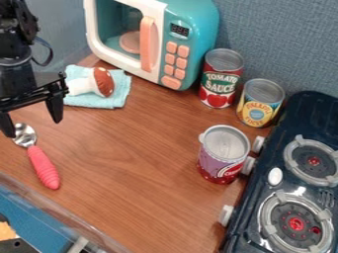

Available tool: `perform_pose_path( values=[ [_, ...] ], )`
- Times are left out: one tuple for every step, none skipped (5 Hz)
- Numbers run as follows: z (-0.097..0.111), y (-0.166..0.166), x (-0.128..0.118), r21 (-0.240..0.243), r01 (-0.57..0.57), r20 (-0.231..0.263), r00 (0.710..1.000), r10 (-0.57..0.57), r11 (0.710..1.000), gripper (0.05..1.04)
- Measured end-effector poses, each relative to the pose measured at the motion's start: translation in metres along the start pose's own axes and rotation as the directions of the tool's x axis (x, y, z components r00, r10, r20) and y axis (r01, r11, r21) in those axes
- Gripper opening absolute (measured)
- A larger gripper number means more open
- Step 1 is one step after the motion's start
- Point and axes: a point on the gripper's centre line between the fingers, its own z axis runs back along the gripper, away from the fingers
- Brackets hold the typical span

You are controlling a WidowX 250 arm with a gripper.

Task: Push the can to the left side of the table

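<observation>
Fingers (55, 109) hang spread and empty at the view's left, the purple-and-red can (223, 155) well to their right on the bench (132, 163), so a leftward push likely starts from its stove (307, 121) side.

The black arm (13, 54) has a dark looping cable (51, 53) and tapered black fingers (55, 107).

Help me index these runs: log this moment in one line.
claw: open, empty, view's left | purple-and-red can: upright, beside stove | toy mushroom: on blue cloth | leftward push: not done
</observation>
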Motion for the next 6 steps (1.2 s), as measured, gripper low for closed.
perform_pose_path(
  values=[
    [-0.004, 0.001, -0.003, 0.006, -0.001, -0.018, 1.000, 0.001, 1.000, 1.001],
    [-0.002, -0.011, -0.020, -0.036, 0.037, -0.018, 0.999, -0.038, 0.999, 1.001],
    [0.001, -0.025, -0.038, -0.036, 0.059, -0.010, 0.998, -0.059, 0.998, 1.001],
    [0.007, -0.040, -0.058, -0.056, 0.020, 0.000, 1.000, -0.021, 0.998, 1.001],
    [0.013, -0.059, -0.078, -0.079, -0.045, -0.009, 0.999, 0.045, 0.996, 1.001],
    [0.015, -0.089, -0.099, -0.073, -0.108, -0.059, 0.993, 0.103, 0.992, 1.001]
  ],
)
